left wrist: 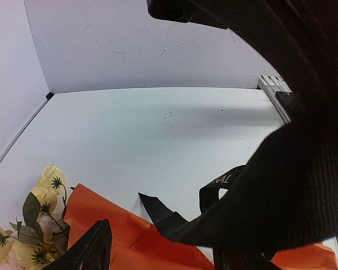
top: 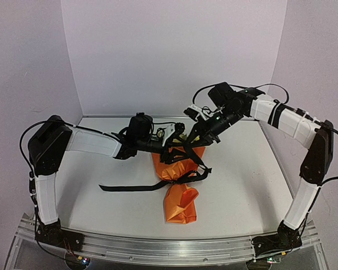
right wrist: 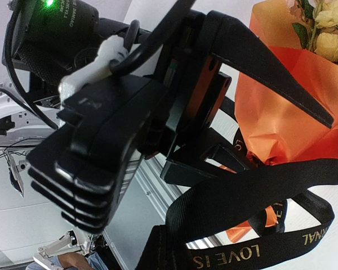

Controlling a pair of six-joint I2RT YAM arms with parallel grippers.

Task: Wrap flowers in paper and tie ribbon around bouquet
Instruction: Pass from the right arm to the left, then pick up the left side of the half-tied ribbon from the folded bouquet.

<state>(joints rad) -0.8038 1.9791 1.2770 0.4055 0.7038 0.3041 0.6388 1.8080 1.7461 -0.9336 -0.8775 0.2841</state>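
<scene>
The bouquet (top: pixel 179 199) is lying on the white surface (top: pixel 101 208) midway between the two arms. Its narrow folded end is pointing toward the arm bases and its wide end is pointing toward the back wall.

The ribbon (top: pixel 129 187) is passing around the middle of the orange cone. One flat tail is trailing out to the left across the surface, and another strand is rising from the right side of the cone toward the right gripper (top: pixel 190 138).

The right gripper is hanging above the wide end of the bouquet with its jaws fully closed and is pinching that raised strand. In the right wrist view, gold lettering reading "LOVE IS" is showing on the ribbon close to the lens.

The left gripper (top: pixel 173 151) is reaching in from the left and is sitting over the wide end of the cone, just beside the right gripper. In the left wrist view its fingers (left wrist: pixel 93 247) are standing well apart, with the paper (left wrist: pixel 118 225) and a loop of ribbon showing between them. The lower parts of the fingers are cut off by the lower edge, and the jaws are reading as open.

The flowers (left wrist: pixel 45 191) are showing at the lower left of that view, pale yellow heads with green leaves resting at the mouth of the orange paper
</scene>
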